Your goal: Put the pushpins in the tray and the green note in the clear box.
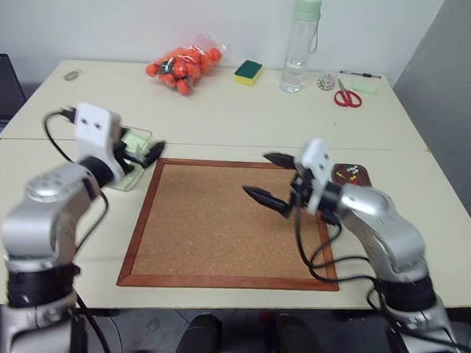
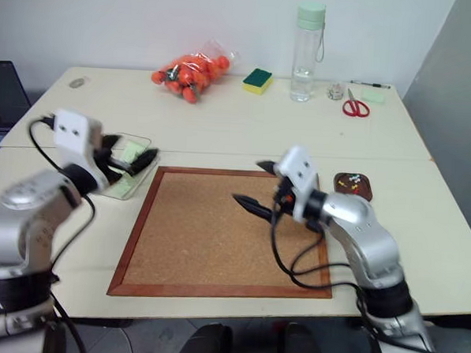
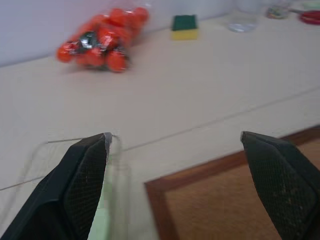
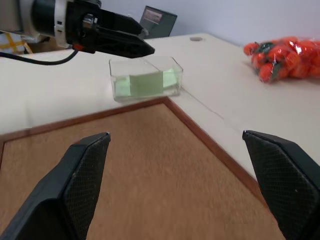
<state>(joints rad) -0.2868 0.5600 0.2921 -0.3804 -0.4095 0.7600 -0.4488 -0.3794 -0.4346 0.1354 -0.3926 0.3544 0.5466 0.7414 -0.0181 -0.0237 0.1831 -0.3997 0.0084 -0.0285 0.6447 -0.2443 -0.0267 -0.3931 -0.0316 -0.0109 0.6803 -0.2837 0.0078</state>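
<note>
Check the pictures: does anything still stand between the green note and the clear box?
No. The note already lies inside the box, beside the cork board. The open left tool hovers at the box, holding nothing.

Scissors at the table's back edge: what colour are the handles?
Red, on the scissors; clearest in the left eye view.

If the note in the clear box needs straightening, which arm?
Left, probably. The left gripper, open, hovers at the clear box holding the green note; the right gripper is over the cork board.
</note>
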